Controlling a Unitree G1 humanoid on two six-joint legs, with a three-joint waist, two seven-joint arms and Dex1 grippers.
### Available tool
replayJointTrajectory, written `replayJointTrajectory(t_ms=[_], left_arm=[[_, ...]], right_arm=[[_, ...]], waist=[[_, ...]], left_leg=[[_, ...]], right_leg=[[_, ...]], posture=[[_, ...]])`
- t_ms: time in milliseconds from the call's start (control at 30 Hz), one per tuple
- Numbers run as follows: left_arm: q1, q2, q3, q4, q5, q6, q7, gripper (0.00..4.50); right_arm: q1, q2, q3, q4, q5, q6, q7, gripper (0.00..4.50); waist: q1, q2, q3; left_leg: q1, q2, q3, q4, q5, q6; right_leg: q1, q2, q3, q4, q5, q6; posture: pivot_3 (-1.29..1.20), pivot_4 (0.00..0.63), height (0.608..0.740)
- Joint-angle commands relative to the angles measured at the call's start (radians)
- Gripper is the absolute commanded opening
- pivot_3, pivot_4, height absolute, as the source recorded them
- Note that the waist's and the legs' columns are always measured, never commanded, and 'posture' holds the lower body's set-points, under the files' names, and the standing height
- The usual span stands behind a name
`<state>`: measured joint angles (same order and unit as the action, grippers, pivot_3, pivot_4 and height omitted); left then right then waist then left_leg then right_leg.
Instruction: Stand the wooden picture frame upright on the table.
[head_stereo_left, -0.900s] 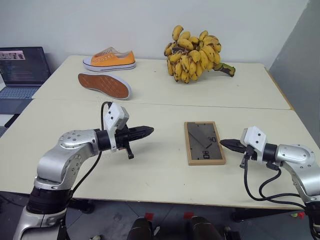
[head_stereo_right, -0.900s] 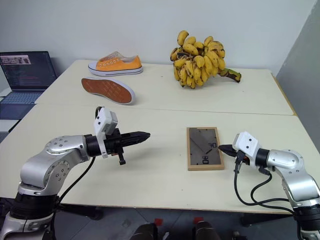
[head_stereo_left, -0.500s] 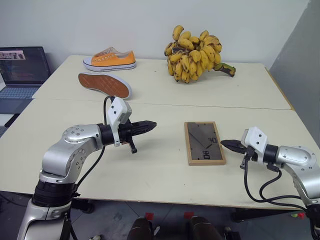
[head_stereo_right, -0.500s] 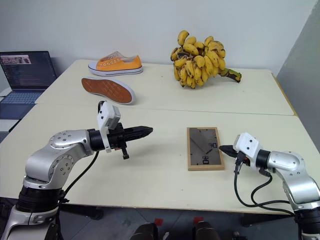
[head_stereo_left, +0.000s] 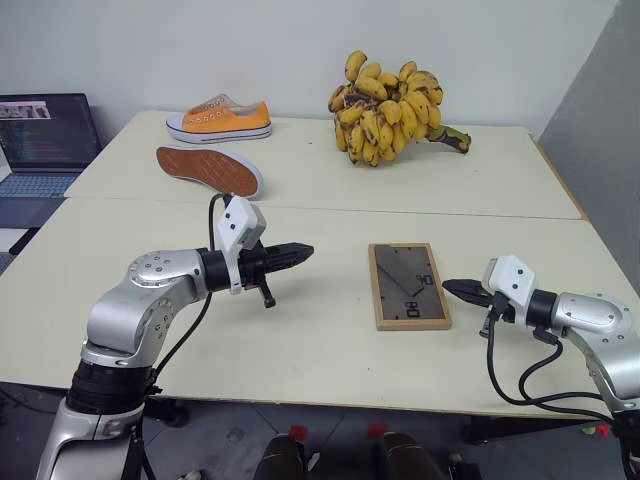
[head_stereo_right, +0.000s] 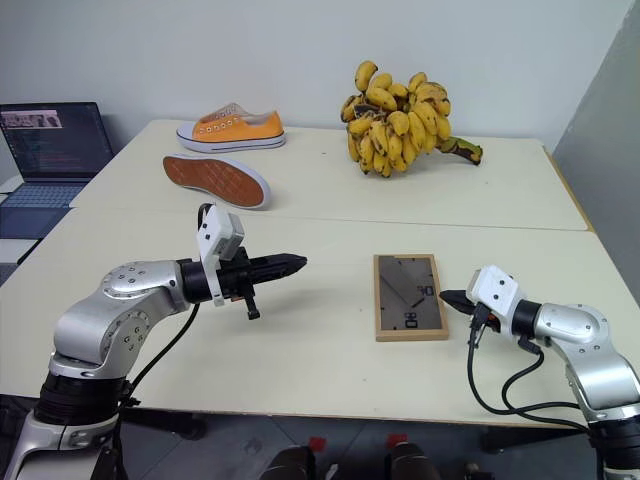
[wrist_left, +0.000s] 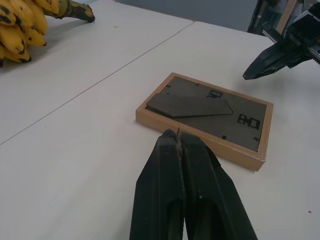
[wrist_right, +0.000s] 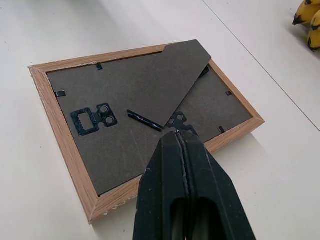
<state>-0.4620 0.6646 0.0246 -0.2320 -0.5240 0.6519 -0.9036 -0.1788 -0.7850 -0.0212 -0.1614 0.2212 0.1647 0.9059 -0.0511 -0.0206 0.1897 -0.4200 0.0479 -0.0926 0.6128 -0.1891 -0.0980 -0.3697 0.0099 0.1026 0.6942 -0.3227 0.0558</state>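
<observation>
The wooden picture frame (head_stereo_left: 408, 285) lies flat on the cream table (head_stereo_left: 300, 350), dark grey back board and prop stand facing up; it also shows in the left wrist view (wrist_left: 207, 116) and the right wrist view (wrist_right: 145, 115). My left gripper (head_stereo_left: 303, 251) hovers above the table to the frame's left, shut and empty, pointing toward it. At the frame's right edge sits my right gripper (head_stereo_left: 447, 287), shut and empty, its tip close beside the wooden rim without touching. That right gripper's tip (wrist_left: 250, 75) shows beyond the frame in the left wrist view.
A bunch of bananas (head_stereo_left: 385, 105) lies at the far side of the table. An orange sneaker (head_stereo_left: 220, 118) stands at the far left, with a second shoe (head_stereo_left: 208, 170) sole-up in front of it. An open laptop (head_stereo_left: 40, 140) sits off the left edge.
My left arm has barely moved, still shut. The right gripper and the frame have stayed in place.
</observation>
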Motion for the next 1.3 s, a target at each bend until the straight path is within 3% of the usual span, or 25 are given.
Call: replayJointTrajectory(t_ms=[33, 200, 367, 733, 1000, 1300], left_arm=[[-0.002, -0.005, -0.015, -0.015, 0.017, -0.017, 0.009, 0.09], [-0.007, -0.021, -0.037, -0.002, 0.040, -0.022, 0.025, 0.09], [-0.017, -0.045, -0.133, 0.093, 0.172, -0.089, 0.065, 0.09], [-0.131, -0.228, -0.275, 0.303, 0.319, -0.208, 0.093, 0.09], [-0.206, -0.355, -0.316, 0.499, 0.392, -0.304, 0.100, 0.09], [-0.255, -0.387, -0.298, 0.649, 0.431, -0.370, 0.096, 0.09]], right_arm=[[0.001, -0.005, -0.040, -0.043, 0.001, -0.005, -0.020, 0.00], [0.014, -0.008, -0.047, -0.044, -0.010, -0.009, -0.045, 0.00], [0.029, -0.007, -0.057, -0.027, -0.040, -0.013, -0.092, 0.00], [0.123, 0.027, -0.054, -0.039, -0.147, 0.029, -0.223, 0.00], [0.223, 0.073, -0.058, -0.084, -0.186, 0.053, -0.297, 0.00], [0.205, 0.158, -0.001, -0.151, -0.213, 0.117, -0.351, 0.00]], waist=[[0.000, 0.000, 0.000], [0.000, 0.000, 0.000], [0.001, 0.000, 0.000], [0.007, 0.000, 0.000], [0.010, 0.001, -0.001], [0.006, 0.001, -0.001]], left_leg=[[0.000, 0.000, 0.000, 0.000, 0.000, 0.000], [0.000, 0.000, 0.000, 0.000, 0.000, 0.000], [0.000, 0.000, 0.000, 0.000, 0.000, 0.000], [0.000, -0.001, 0.000, 0.000, 0.000, 0.000], [0.001, -0.001, 0.000, 0.000, 0.000, 0.000], [0.001, -0.001, 0.000, 0.000, 0.000, 0.000]], right_leg=[[0.000, 0.000, 0.000, 0.000, 0.000, 0.000], [0.000, 0.000, 0.000, 0.000, 0.000, 0.000], [0.000, 0.000, 0.000, 0.000, 0.000, 0.000], [0.000, 0.000, 0.000, 0.000, 0.000, -0.001], [0.000, 0.000, 0.001, 0.002, 0.000, 0.000], [0.000, 0.000, 0.000, 0.002, 0.000, 0.001]], posture=[[0.00, 0.150, 0.740], [0.00, 0.150, 0.740], [0.00, 0.150, 0.740], [0.00, 0.150, 0.740], [0.00, 0.150, 0.740], [0.00, 0.150, 0.740]])
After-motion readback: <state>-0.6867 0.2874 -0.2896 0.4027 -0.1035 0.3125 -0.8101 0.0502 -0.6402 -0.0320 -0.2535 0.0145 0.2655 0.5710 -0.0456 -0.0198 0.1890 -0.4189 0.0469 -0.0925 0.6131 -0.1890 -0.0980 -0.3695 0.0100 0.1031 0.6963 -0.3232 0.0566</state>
